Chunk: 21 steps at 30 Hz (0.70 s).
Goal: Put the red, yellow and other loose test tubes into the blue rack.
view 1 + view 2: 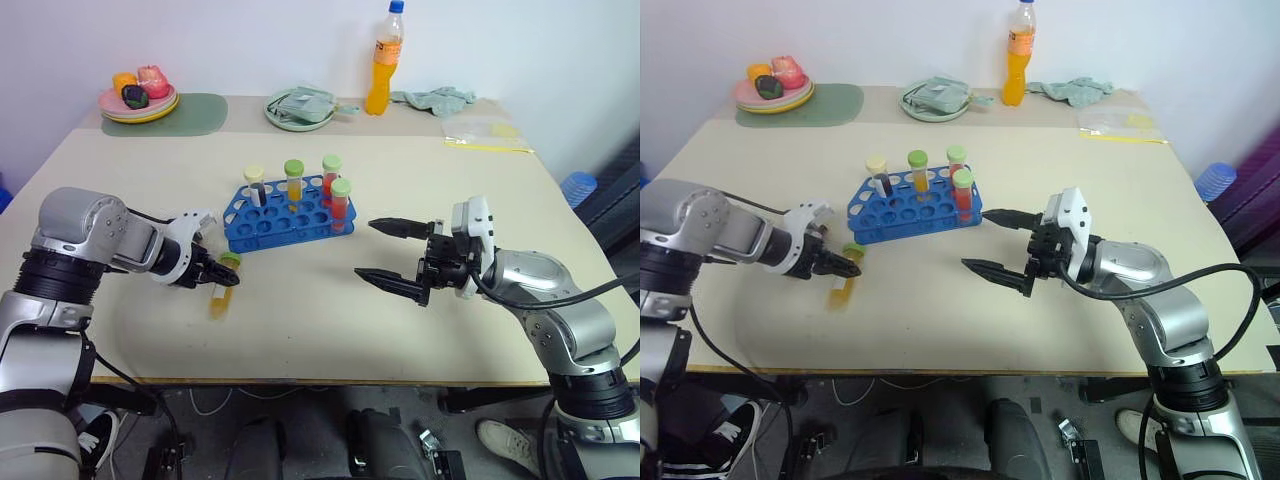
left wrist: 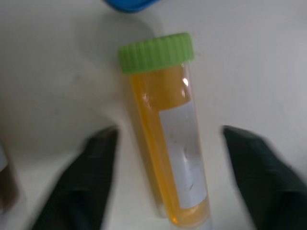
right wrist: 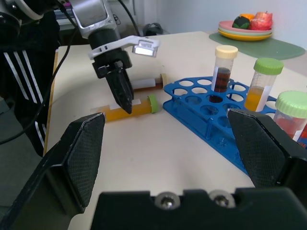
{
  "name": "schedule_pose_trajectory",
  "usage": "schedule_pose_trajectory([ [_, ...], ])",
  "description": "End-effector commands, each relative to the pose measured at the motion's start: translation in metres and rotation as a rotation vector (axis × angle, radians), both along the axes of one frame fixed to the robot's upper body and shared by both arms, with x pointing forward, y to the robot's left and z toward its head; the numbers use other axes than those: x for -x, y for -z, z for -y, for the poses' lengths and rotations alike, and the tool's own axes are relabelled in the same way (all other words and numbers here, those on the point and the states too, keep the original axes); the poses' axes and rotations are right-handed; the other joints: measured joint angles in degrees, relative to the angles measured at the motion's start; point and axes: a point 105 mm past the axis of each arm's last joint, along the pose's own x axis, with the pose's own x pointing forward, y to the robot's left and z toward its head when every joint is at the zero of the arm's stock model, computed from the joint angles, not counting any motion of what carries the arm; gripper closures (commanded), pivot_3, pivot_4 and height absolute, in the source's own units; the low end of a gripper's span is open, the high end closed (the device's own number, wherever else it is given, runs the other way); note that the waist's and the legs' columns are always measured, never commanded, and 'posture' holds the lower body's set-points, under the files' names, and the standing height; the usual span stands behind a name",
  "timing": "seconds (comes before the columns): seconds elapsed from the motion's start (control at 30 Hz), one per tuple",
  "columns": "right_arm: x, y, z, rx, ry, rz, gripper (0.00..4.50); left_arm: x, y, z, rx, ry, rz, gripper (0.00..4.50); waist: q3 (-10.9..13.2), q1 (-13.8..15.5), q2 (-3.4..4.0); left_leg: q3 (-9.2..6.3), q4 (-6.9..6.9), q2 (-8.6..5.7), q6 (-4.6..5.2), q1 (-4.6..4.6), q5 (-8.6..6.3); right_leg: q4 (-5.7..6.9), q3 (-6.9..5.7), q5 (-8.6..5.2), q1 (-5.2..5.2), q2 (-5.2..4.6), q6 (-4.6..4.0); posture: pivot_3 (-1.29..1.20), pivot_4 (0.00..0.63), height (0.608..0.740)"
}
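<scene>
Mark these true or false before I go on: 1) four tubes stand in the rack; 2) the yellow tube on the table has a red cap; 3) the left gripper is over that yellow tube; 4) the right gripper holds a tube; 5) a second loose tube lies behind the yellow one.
1) True: four tubes stand in the rack.
2) False: the yellow tube has a green cap.
3) True: the left gripper is down over it, a finger on each side of the tube, not closed on it.
4) False: the right gripper is open and empty, right of the rack.
5) True: a brown tube lies on the table behind it.
</scene>
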Motion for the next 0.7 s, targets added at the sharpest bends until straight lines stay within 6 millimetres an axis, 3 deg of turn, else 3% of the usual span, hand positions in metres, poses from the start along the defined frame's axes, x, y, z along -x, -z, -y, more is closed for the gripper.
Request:
schedule_pose_trajectory([
  [0.03, 0.001, -0.010, -0.001, -0.004, -0.001, 0.057, 0.00, 0.000, 0.001, 0.007, 0.040, 0.000, 0.005, 3.32, 0.0, 0.2, 0.00, 0.00, 0.01, 0.00, 0.00, 0.00, 0.00, 0.00, 0.00, 0.00, 0.01, -0.01, 0.00, 0.00, 0.150, 0.740],
  [0.07, 0.000, -0.010, -0.001, -0.002, 0.001, 0.059, 0.00, 0.000, 0.001, 0.007, 0.043, -0.008, 0.010, 3.74, 0.0, 0.2, 0.01, 0.00, 0.03, -0.01, 0.00, 0.00, 0.00, 0.01, 0.00, 0.00, 0.02, -0.02, 0.00, 0.00, 0.150, 0.740],
  [0.27, -0.002, -0.009, 0.004, 0.005, 0.023, 0.063, 0.00, -0.004, -0.022, -0.008, 0.062, -0.096, 0.151, 3.77, 0.0, 0.0, 0.00, -0.02, 0.04, -0.02, 0.00, 0.02, 0.00, 0.06, 0.00, 0.01, 0.04, -0.05, 0.02, 0.00, 0.150, 0.740],
  [0.4, -0.001, -0.008, 0.007, 0.004, 0.035, 0.061, 0.00, 0.019, -0.035, -0.008, 0.000, -0.041, 0.330, 3.77, 0.0, -0.2, 0.00, 0.01, 0.04, -0.02, -0.01, 0.06, 0.00, 0.25, 0.01, 0.02, -0.01, -0.12, 0.04, 0.00, 0.150, 0.740],
  [0.5, -0.002, -0.008, 0.011, 0.006, 0.044, 0.061, 0.00, 0.033, -0.045, 0.004, -0.006, 0.017, 0.497, 3.77, 0.0, -0.1, 0.00, 0.00, 0.04, -0.02, -0.03, 0.09, 0.01, 0.34, 0.00, 0.02, -0.01, -0.14, 0.04, 0.00, 0.150, 0.740],
  [0.63, -0.005, -0.009, 0.015, 0.015, 0.053, 0.066, 0.00, 0.025, -0.074, 0.025, 0.129, -0.007, 0.840, 3.77, 0.0, 0.5, 0.00, -0.02, 0.10, -0.10, -0.15, 0.11, 0.08, 0.35, -0.01, -0.07, 0.06, -0.21, -0.14, 0.00, 0.150, 0.740],
  [0.7, -0.006, -0.012, 0.014, 0.007, 0.058, 0.068, 0.00, 0.026, -0.087, 0.040, 0.204, 0.067, 1.015, 3.77, 0.0, 0.5, -0.02, -0.01, 0.14, -0.13, -0.16, 0.11, 0.08, 0.32, 0.01, -0.08, 0.08, -0.21, -0.15, 0.00, 0.150, 0.740],
])
